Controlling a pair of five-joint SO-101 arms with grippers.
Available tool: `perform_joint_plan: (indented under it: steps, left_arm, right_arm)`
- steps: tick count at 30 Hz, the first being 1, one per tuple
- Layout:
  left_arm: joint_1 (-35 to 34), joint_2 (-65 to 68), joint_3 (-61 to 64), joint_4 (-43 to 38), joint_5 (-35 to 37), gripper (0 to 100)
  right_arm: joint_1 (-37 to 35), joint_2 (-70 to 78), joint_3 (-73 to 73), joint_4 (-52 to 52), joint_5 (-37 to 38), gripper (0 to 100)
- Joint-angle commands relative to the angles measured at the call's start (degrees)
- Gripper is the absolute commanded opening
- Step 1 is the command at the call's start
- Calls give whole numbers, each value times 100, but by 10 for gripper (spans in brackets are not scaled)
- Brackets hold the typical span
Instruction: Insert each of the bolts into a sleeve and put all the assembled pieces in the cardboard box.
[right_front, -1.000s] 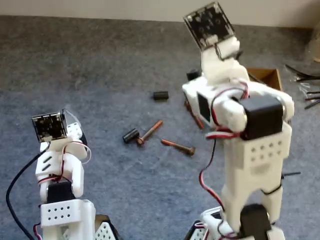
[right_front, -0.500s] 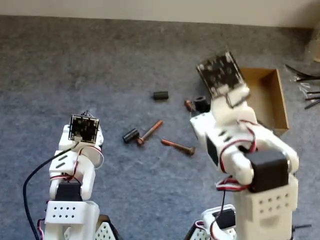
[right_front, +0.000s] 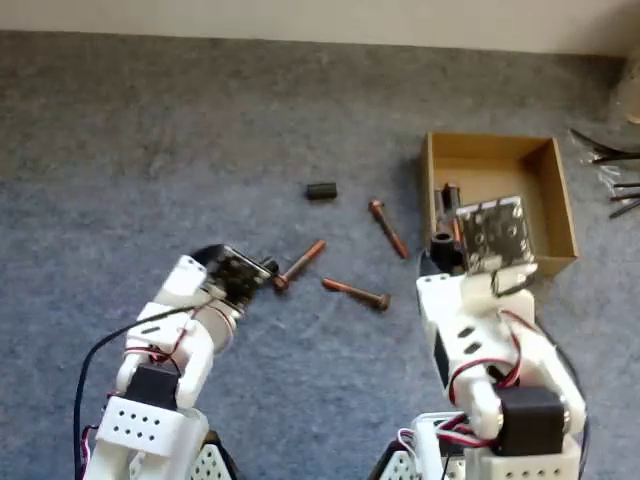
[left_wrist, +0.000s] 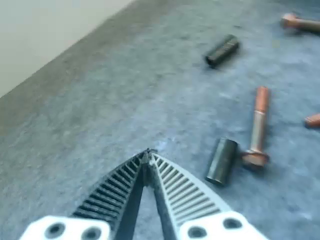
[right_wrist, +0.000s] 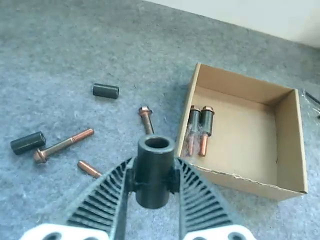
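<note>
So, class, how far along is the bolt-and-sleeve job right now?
Done: two assembled pieces lie in the cardboard box. In hand: the right fingers grip one upright sleeve, no bolt in it. To do: three loose bolts and two loose sleeves on the carpet; the left fingers are shut, empty.

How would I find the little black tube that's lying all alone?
Start at the cardboard box on the grey carpet. Beyond the bolt nearest it lies a short black sleeve. It sits alone, while the other loose sleeve lies right beside another bolt, at its head.
</note>
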Motion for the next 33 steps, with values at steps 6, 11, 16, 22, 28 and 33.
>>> perform_joint_plan:
  steps: [6,11,16,22,28,33]
  left_arm:
    - [180,-31,-716,475,-105,5]
    - [268,-31,-1596,1213,-105,5]
    - [629,-13,-2589,2066,-114,5]
    - [936,505,-3345,2541,-114,5]
    - [1095,2255,-4347,2541,-132,5]
    - [1912,3512,-5262,3077,-774,5]
  right_arm:
    - [743,-1138,1314,-743,-97,5]
    - [892,-1534,1982,-778,-211,5]
    - [998,-2105,2299,-848,-316,5]
    - [1182,-2624,2686,-831,-299,5]
    - [1182,-2765,2905,-848,-299,5]
    - [1244,-2765,2914,-848,-334,5]
